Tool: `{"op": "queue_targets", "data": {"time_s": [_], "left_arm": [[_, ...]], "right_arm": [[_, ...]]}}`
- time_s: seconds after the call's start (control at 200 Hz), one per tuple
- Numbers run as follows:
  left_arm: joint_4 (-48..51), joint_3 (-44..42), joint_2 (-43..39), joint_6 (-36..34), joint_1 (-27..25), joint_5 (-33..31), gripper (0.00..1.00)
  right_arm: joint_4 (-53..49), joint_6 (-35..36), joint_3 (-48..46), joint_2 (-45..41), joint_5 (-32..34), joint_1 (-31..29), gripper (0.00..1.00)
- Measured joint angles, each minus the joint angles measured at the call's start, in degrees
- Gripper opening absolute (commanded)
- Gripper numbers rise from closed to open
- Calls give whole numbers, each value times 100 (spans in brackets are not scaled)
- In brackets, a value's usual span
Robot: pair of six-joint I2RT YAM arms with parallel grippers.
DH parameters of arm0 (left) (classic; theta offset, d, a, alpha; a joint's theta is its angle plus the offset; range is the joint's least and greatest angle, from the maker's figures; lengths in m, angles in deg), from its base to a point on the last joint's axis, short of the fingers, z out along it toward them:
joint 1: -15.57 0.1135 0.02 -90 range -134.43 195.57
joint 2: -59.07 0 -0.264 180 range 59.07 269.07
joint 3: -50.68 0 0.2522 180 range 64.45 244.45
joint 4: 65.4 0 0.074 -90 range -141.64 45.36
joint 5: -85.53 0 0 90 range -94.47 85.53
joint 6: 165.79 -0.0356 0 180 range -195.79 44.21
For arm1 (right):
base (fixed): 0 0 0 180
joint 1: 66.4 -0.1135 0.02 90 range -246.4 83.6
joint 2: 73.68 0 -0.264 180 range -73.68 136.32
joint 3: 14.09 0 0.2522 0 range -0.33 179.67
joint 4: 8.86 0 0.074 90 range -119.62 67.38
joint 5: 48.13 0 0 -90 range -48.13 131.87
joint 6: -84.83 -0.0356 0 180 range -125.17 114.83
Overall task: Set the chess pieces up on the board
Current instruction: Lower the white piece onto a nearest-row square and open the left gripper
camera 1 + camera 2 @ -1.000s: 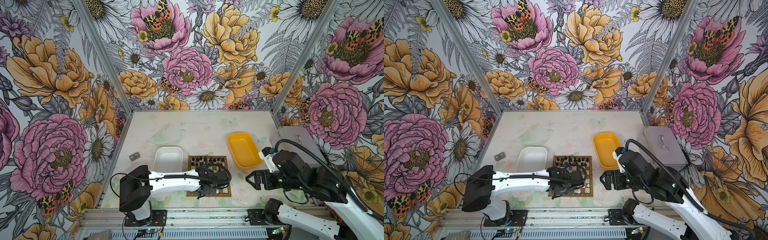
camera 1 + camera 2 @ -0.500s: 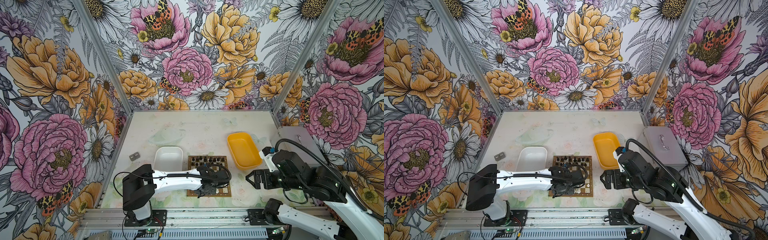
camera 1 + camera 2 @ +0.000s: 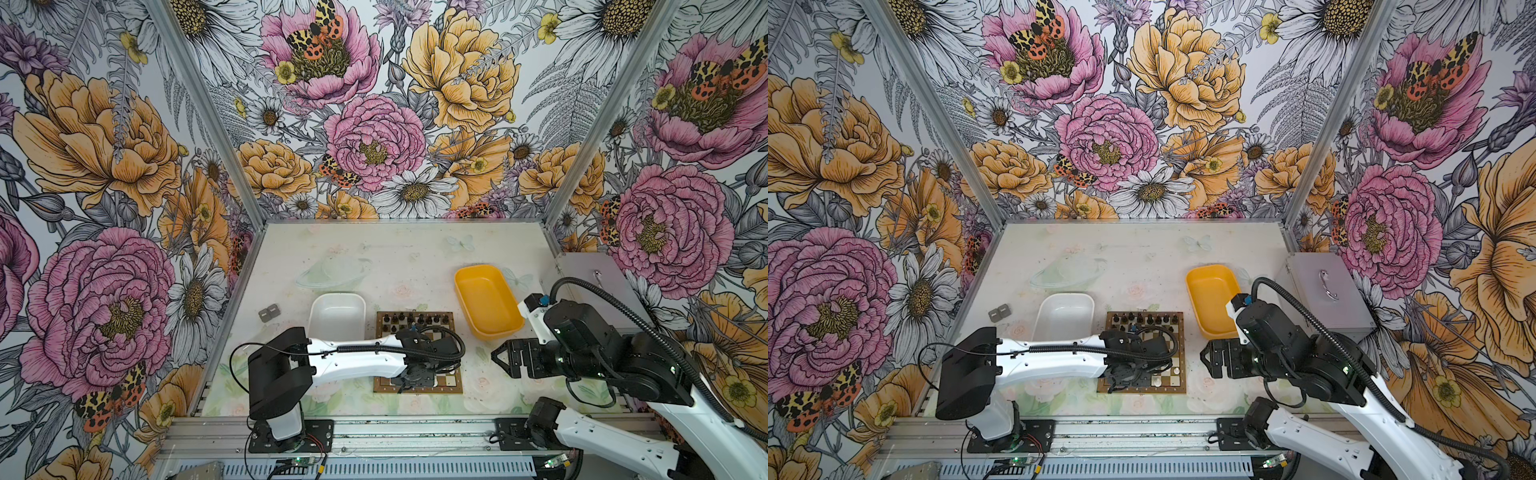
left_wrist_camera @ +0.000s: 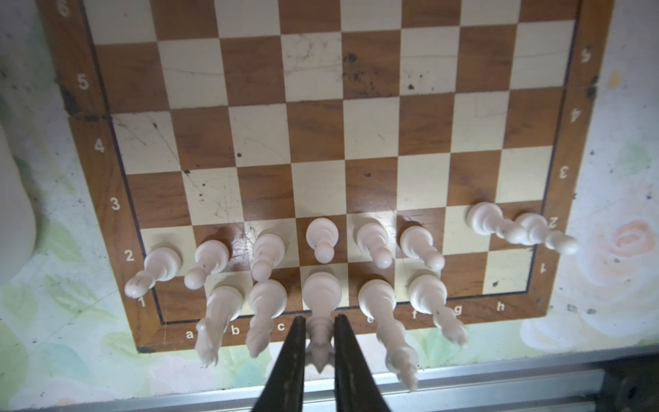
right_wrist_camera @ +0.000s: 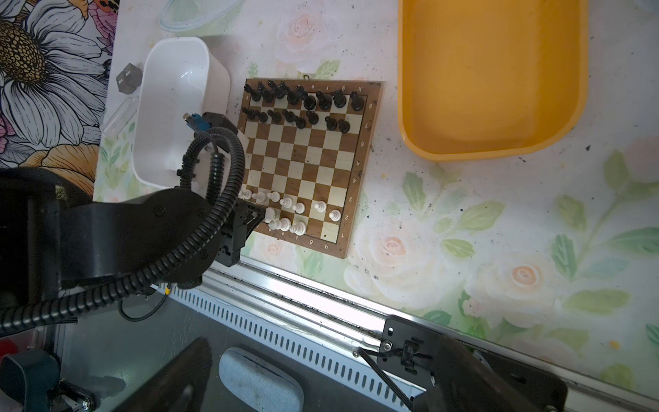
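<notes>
The left gripper [image 4: 320, 339] jaws pinch a white piece [image 4: 322, 294] by its thin top. It looks light and slippery. The right gripper [image 3: 500, 358] jaws gape wide.

The left arm [image 3: 357, 365] is stretching sideways toward the middle in both top views, its white forearm lying low and nearly level. The left end effector [image 4: 319, 321] is pointing downward, and its two dark fingers [image 4: 289, 356] are pinching the crowned top of a white chess piece [image 4: 322, 296], with only a narrow gap between them. The right arm [image 3: 582, 345] is folding back on itself at the right. The right end effector [image 3: 498, 358] is hovering in the air, pointing toward the left arm, its jaws standing wide apart and gripping nothing.
</notes>
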Motion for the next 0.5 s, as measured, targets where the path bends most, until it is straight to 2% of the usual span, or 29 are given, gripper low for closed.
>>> {"op": "queue_targets", "data": {"time_s": [0.41,0.495], "left_arm": [[-2,0,2,-44,0,11,20],[0,0,2,-44,0,24,24]], "right_arm": [[-2,0,0,0,0,0,100],[-2,0,0,0,0,0,100]]}}
